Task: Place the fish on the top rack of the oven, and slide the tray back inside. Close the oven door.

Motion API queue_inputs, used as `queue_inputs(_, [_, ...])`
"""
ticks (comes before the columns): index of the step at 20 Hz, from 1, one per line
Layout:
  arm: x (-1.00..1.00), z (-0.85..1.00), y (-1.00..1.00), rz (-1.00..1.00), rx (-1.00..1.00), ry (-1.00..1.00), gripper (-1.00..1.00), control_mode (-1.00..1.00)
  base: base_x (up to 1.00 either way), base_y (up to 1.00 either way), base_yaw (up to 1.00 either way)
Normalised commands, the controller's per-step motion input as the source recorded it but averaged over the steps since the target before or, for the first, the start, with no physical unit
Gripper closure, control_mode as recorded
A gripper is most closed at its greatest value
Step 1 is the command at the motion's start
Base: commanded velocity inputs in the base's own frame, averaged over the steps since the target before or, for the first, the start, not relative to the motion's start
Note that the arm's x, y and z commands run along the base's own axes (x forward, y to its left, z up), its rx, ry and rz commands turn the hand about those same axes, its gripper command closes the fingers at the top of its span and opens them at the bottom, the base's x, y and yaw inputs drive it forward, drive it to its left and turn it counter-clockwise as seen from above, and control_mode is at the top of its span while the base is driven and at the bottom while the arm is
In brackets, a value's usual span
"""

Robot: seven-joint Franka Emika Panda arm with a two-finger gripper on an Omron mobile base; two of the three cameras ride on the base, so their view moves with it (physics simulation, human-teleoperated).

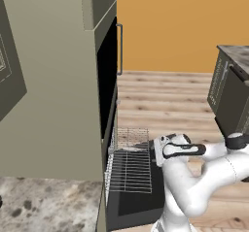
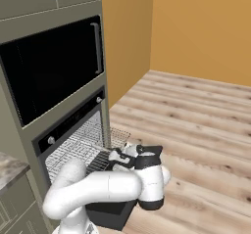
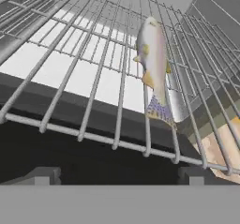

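1. Oven [image 2: 54, 71]: tall olive-grey unit, pale cavity open low down.
2. Door [image 1: 131, 202]: dropped flat, dark panel under the rack.
3. Rack [image 1: 129, 170]: pulled out over the door, a second wire grid behind it at the cavity mouth.
4. Fish [image 3: 152, 61]: lies along the bars near the rack's front edge, tail toward the hand, nothing touching it.
5. Gripper [image 3: 119, 175]: tips spread wide, empty, just short of the rack's front bar and a little below it.
6. Step, my read: fish looks placed; sliding the rack in is next. That needs the fingers against or around the front bar, then a straight push inward; door closes after.
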Motion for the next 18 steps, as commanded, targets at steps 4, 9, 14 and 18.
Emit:
queue_inputs(4, [0.51,-0.94,0.23,0.06,-0.03,0.01,-1.00,-1.00,0.00,0.00,0.00])
queue_inputs(9, [0.63,-0.59,0.43,0.04,0.00,0.15,-1.00,-1.00,0.00,0.00,0.00])
queue_inputs(14, [0.60,0.87,0.98,0.00,-0.19,0.02,-1.00,-1.00,0.00,0.00,0.00])
queue_inputs(18, [0.52,0.86,0.96,0.00,-0.29,0.00,-1.00,-1.00,0.00,0.00,0.00])
